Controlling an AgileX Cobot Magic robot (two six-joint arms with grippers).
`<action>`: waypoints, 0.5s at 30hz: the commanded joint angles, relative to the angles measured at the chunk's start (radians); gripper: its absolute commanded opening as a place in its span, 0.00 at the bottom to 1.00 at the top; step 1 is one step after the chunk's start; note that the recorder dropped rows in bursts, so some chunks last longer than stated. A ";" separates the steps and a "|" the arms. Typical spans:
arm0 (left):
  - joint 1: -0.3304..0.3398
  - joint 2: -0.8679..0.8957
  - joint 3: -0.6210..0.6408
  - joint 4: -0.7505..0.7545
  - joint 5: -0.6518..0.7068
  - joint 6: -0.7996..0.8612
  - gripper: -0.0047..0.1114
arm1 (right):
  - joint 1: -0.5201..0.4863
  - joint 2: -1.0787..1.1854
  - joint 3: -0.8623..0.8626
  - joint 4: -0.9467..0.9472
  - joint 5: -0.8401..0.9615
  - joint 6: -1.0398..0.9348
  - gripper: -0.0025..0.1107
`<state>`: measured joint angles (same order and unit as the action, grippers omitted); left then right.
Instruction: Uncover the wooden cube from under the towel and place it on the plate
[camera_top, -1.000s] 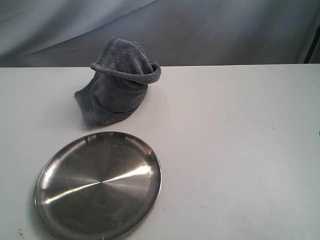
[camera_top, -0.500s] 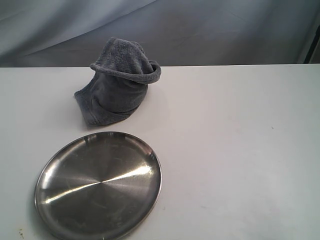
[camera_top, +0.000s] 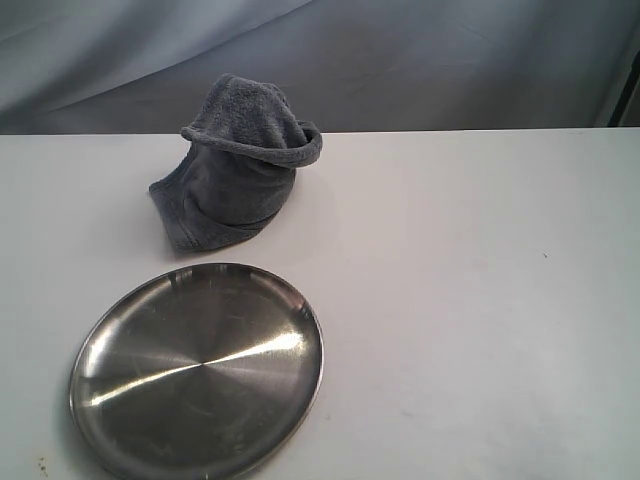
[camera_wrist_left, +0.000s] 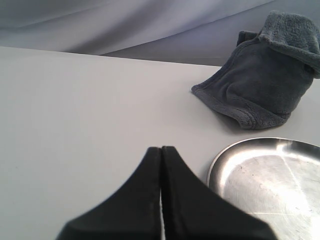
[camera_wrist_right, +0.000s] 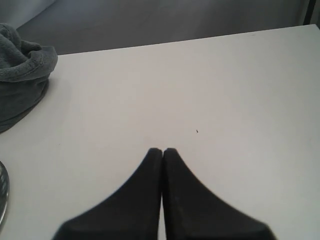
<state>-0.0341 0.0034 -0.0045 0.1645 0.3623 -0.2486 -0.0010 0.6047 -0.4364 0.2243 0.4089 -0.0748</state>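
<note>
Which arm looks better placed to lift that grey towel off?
Probably the left: the towel sits on its side of the table, fully in view beyond the left pincer; the right pincer sees only its edge.

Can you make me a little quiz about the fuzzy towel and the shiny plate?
1. True or false: something is lying on the plate.
2. Where is the towel? A) on the plate. B) heaped on the table, beyond the plate in the exterior view, not touching it. C) held by a gripper.
3. Fill in: the left gripper and the right gripper both have their jaws ____.
Key: 1 false; 2 B; 3 shut.
</note>
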 joint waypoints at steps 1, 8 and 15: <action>-0.006 -0.003 0.005 -0.005 -0.007 -0.004 0.04 | 0.003 -0.006 -0.008 0.101 -0.037 -0.114 0.02; -0.006 -0.003 0.005 -0.005 -0.007 -0.004 0.04 | 0.003 -0.006 -0.008 0.427 -0.041 -0.408 0.02; -0.006 -0.003 0.005 -0.005 -0.007 -0.004 0.04 | 0.003 -0.006 -0.008 0.458 -0.037 -0.419 0.02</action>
<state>-0.0341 0.0034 -0.0045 0.1645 0.3623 -0.2486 -0.0010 0.6047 -0.4364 0.6672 0.3864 -0.4782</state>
